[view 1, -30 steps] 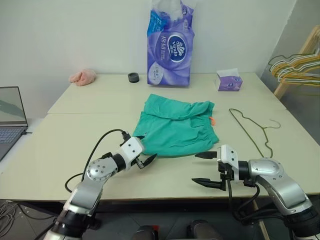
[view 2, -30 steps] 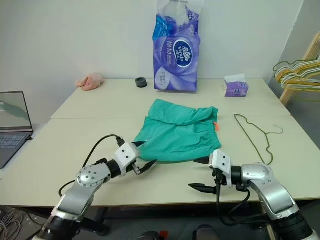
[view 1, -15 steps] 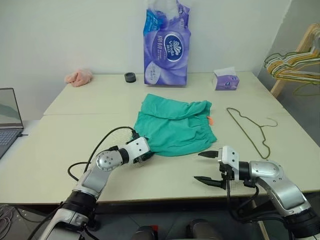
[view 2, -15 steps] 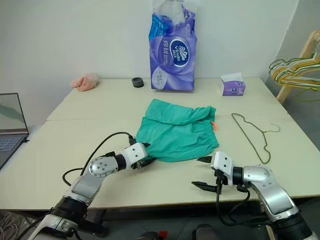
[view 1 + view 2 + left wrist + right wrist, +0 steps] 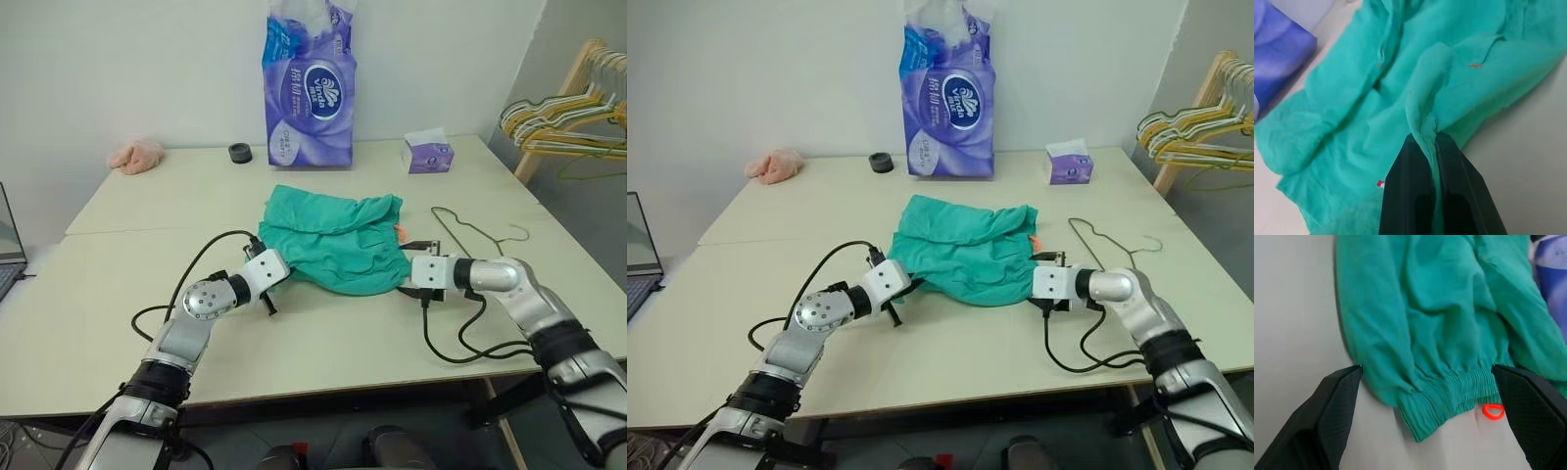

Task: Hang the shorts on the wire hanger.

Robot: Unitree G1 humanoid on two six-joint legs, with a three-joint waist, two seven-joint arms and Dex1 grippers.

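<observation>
The teal-green shorts point(image 5: 333, 240) lie crumpled at the middle of the table, with a small orange tag point(image 5: 1492, 411) by the gathered waistband. My left gripper point(image 5: 1432, 142) is shut on a fold of cloth at the shorts' near left edge, and the fold rises between its fingers. At the shorts' right side, my right gripper point(image 5: 1426, 368) stands wide open, one finger on each side of the waistband corner, gripping nothing. The wire hanger point(image 5: 477, 233) lies flat on the table just right of the shorts, behind the right gripper.
A purple tissue pack point(image 5: 307, 83), a small tissue box point(image 5: 427, 155), a black roll point(image 5: 239, 153) and a pink cloth lump point(image 5: 135, 155) sit along the far edge. Bunched hangers point(image 5: 563, 108) hang on a rack off the right side. Black cables trail from both wrists.
My left gripper reached the shorts' near left edge and shut on a fold. My right gripper moved forward, rolled over and now straddles the waistband corner. The camera has swung right.
</observation>
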